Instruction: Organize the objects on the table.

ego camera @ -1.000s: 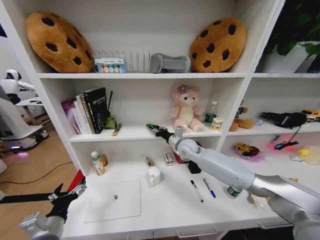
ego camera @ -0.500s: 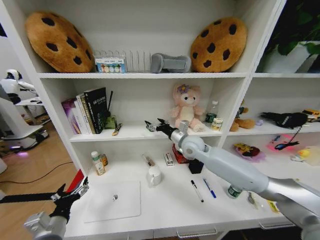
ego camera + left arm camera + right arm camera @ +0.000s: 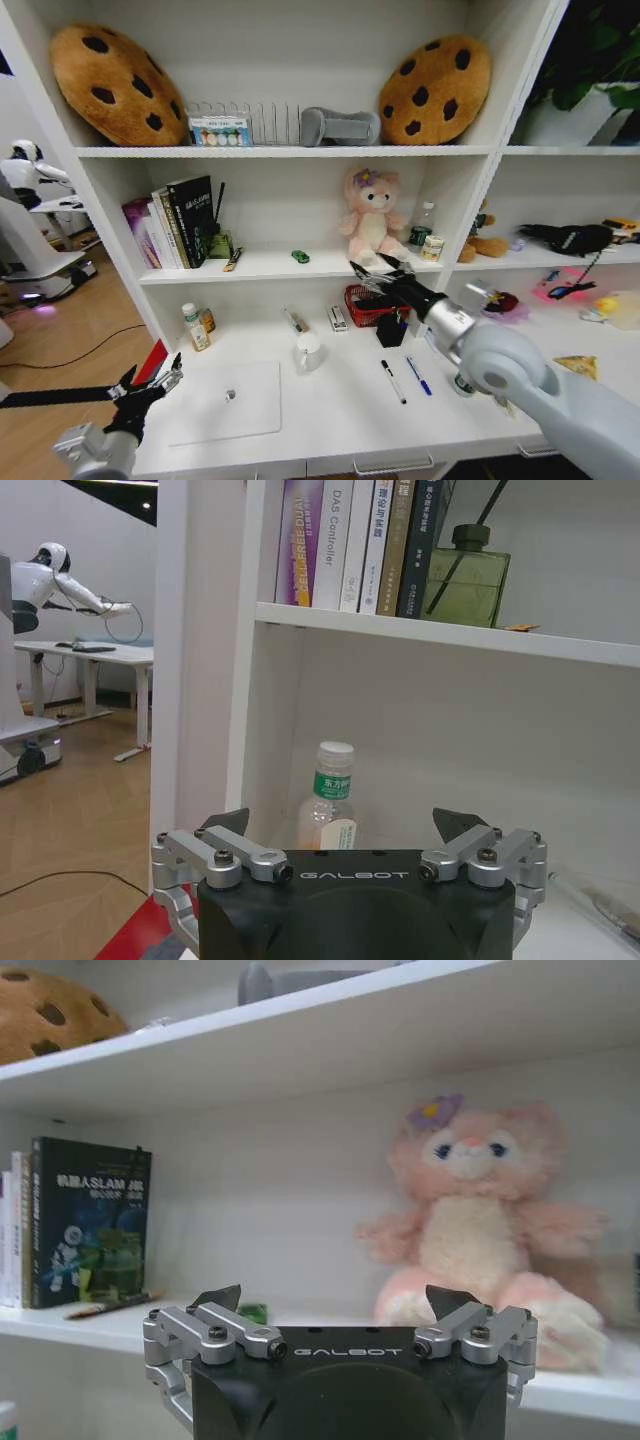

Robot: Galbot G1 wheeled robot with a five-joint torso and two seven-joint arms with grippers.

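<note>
**Head view: toy car shelved, right claw empty over the desk**

Head view gives me the long white desk (image 3: 330,420) under its white shelving, with most of the clutter unsorted on the flat top. My right arm reaches across from the right; the right gripper (image 3: 372,274) hangs above the back of the desk, just above the middle shelf's level, near the pink plush bear (image 3: 371,215). In the right wrist view its jaws stand apart with nothing between them, so I read the claw as released. The left gripper (image 3: 150,385) is parked low at the desk's left front corner, also spread and empty.

The silver laptop (image 3: 226,401) lies closed at front left. A red wire basket (image 3: 372,305) sits at the back, below the right gripper. The black pen (image 3: 393,381) and blue pen (image 3: 419,376) lie side by side mid-desk, apart from each other. The green-labelled jar (image 3: 462,383) stands just right of them, partly behind my arm. The tiny green toy car (image 3: 300,256) rests alone on the middle shelf.

I judge the car's placement finished and the step in hand a move toward another item. The pens look nearest; taking one calls for dropping the open claw straight down and aligning the jaws across the thin barrel.
</note>
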